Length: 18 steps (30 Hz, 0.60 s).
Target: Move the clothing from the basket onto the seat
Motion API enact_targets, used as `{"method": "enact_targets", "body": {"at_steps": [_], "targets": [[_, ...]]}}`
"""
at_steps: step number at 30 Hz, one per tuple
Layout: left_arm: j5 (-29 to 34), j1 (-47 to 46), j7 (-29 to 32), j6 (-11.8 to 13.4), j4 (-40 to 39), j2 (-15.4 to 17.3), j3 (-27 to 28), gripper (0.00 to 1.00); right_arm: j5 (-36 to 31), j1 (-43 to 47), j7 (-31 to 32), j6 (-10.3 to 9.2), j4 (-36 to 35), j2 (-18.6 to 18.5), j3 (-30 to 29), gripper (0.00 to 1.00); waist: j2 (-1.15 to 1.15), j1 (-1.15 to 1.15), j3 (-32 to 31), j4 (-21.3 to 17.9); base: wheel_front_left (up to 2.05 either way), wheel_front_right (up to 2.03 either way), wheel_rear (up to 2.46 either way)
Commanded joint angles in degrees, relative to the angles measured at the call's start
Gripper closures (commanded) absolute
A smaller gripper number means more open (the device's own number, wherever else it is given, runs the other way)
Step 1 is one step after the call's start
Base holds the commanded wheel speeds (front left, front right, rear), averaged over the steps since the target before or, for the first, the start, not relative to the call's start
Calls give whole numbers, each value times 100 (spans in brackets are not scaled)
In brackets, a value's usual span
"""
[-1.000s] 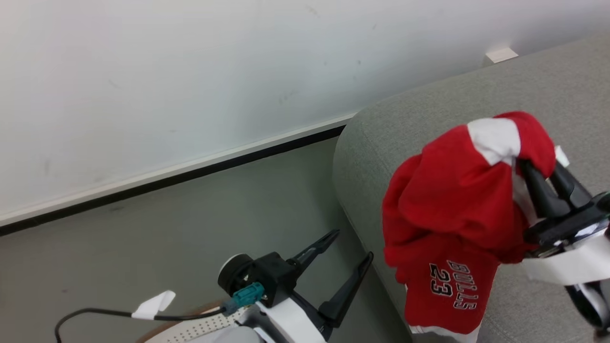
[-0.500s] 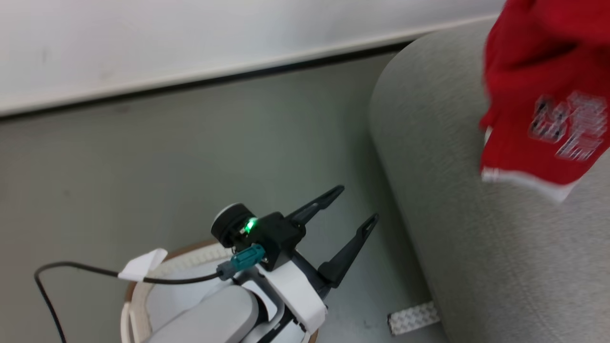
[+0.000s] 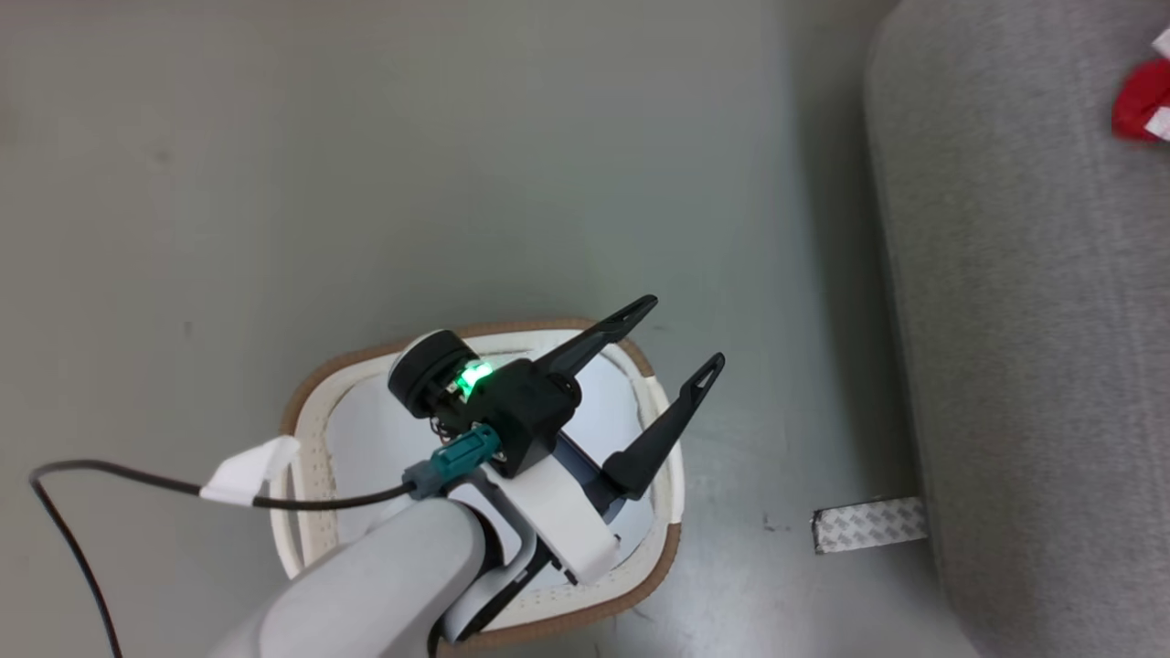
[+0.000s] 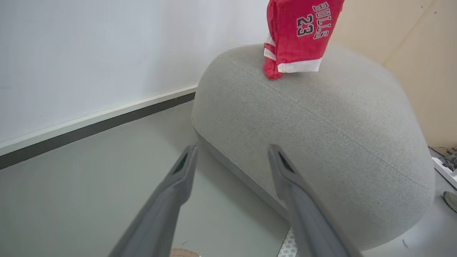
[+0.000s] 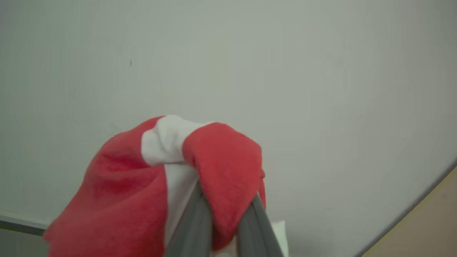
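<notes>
Tilting downward since half a second ago, the head camera is now looking almost straight down, so the white perforated plastic basket with a brown rim, earlier cut off at the bottom edge, is showing whole at lower centre. Nearest, the left gripper is hovering above that basket, its two long dark fingers spread wide and holding nothing, a green light glowing on its wrist and a black cable with a white tag trailing toward the lower left. In the left wrist view the left gripper is pointing over the grey-green floor toward the large rounded seat in light grey woven fabric. A silver patterned strip is lying on the floor just beside the seat, at the lower right. Farther off, the red jersey with white trim and black "23" lettering is hanging over the seat's top, its lowest fold appearing to touch the fabric; in the head view the red jersey is showing as a small scrap at the upper right corner. The right gripper is pinching the red jersey, which is draping over its fingers, before a pale white wall.
</notes>
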Motion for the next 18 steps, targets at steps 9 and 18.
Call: {"method": "enact_targets", "body": {"at_steps": [9,18], "targets": [[112,-192,-11,-14,43,21,-18,0,62,681,267,-14,1799,416,624,100,0,-1,224,240,0,0,0],[-64,39,-159,64,193,-10,-5,0,363,624,466,-14,2565,518,1284,0,0,-1,-267,164,0,0,0]]}}
